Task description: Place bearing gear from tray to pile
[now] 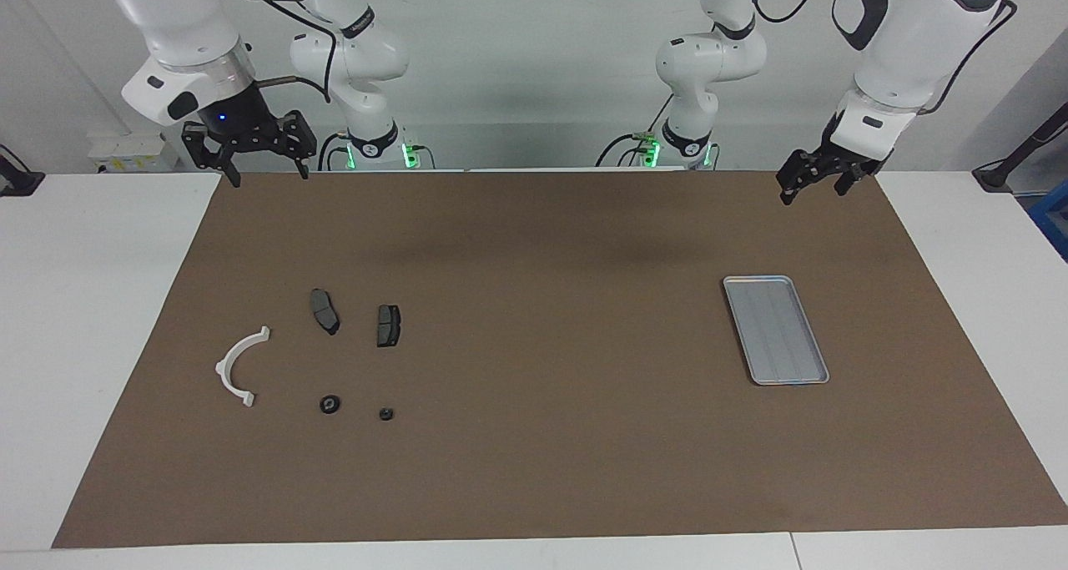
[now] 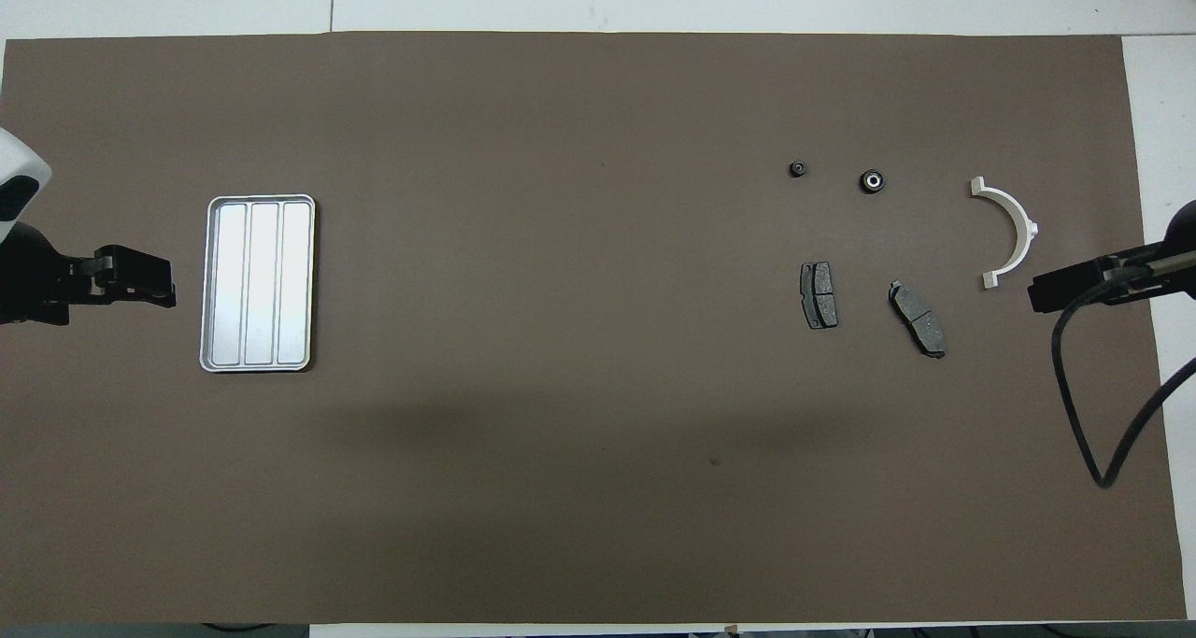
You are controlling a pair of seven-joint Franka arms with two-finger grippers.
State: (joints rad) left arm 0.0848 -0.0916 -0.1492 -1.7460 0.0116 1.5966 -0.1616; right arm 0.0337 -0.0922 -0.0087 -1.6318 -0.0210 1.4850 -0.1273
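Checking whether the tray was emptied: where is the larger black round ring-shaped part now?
The larger black round ring-shaped part lies on the brown mat toward the right arm's end, beside the smaller black round part, near the white curved plastic arc.

A shallow silver-grey metal tray with three ribbed lanes lies bare near the left arm's end of the surface. Near the right arm's end, two small black round bearing gears lie beside a white plastic arc and two dark grey pads.

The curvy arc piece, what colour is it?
White. The arc piece shows best in the overhead view.
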